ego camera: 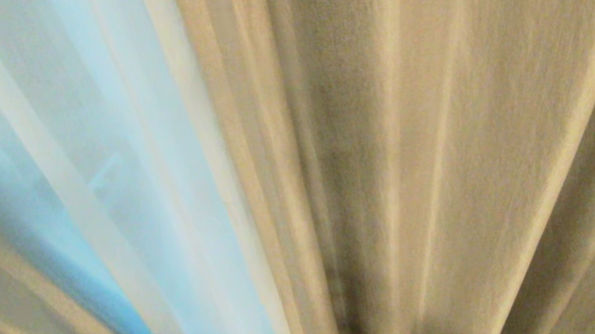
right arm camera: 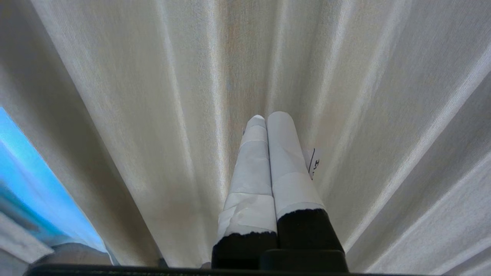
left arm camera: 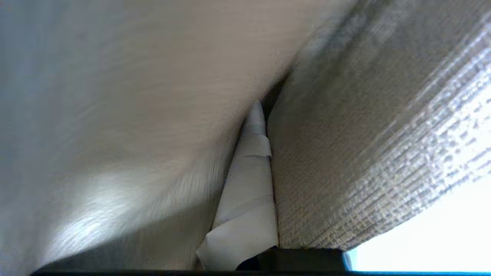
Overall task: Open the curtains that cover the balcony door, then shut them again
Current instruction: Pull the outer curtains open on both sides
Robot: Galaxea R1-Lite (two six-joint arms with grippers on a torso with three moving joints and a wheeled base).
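The curtains [ego camera: 449, 135] are matt woven cloth, cream to beige, with a fine grainy weave and soft pleat ridges. In the left part of the head frame a thinner sheer layer [ego camera: 109, 162] lets pale blue light through and looks smoother.

In the left wrist frame the cloth at right shows a coarse, open grid weave where backlit. The left tool [left arm camera: 251, 184] shows one finger wrapped in matt white tape, creased at the overlaps.

The right tool [right arm camera: 268, 153] has two fingers wrapped in the same matt white tape, ragged at its lower edges, over matt black plastic bases.
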